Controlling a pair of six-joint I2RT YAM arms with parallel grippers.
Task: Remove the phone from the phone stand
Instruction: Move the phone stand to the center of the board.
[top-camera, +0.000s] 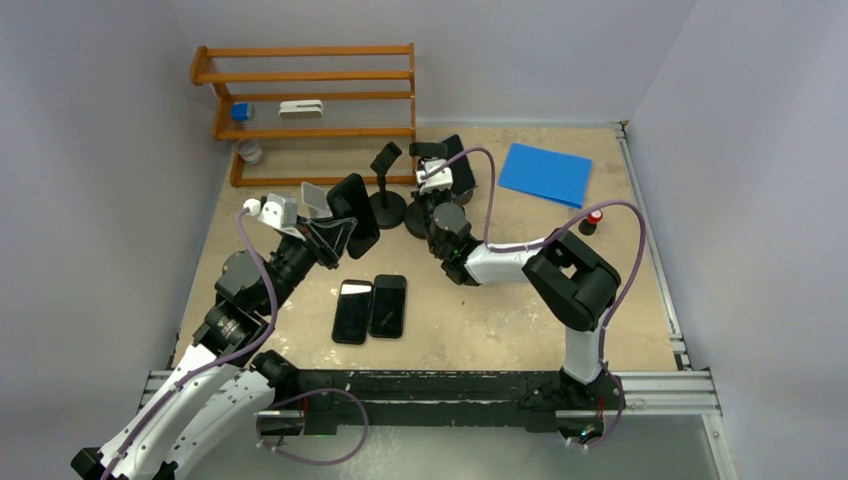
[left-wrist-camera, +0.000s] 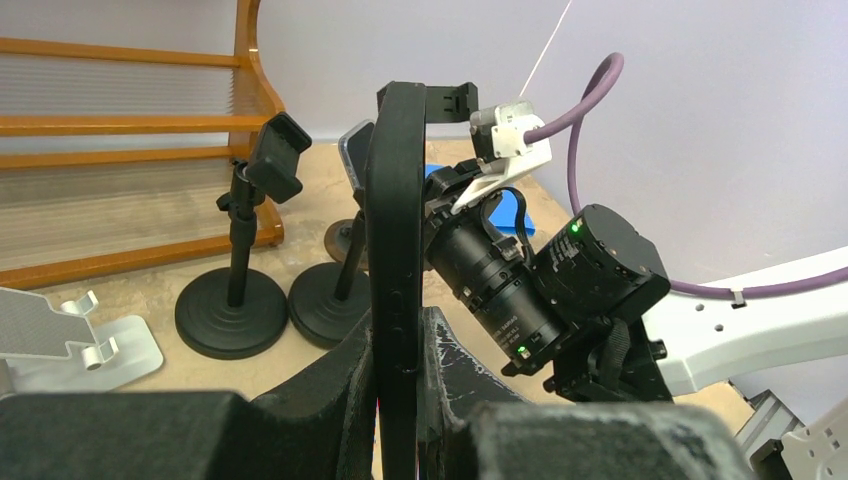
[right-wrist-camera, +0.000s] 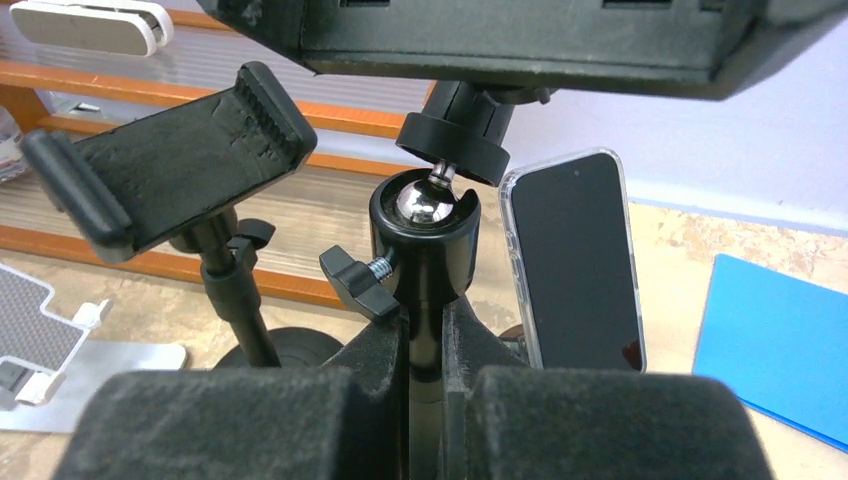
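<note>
Black and edge-on in the left wrist view, the phone (left-wrist-camera: 395, 200) stands upright between the left jaws, which are clenched on its lower part. From above it hangs over the worktop (top-camera: 480, 330), lifted clear and well apart from the phone stand (right-wrist-camera: 425, 250). The right jaws are clamped on that stand's post just under its ball joint, and the cradle fills the top of the right wrist view.

Just beside it is a second stand (right-wrist-camera: 170, 175) with its clamp tilted. A clear-cased phone (right-wrist-camera: 575, 265) leans behind. Two dark phones (top-camera: 370, 309) lie flat side by side, touching, near the arms. A blue sheet (top-camera: 545, 173) lies at the far right and a wooden rack (top-camera: 305, 90) at the far left. Any lettering on these things is too small to read.
</note>
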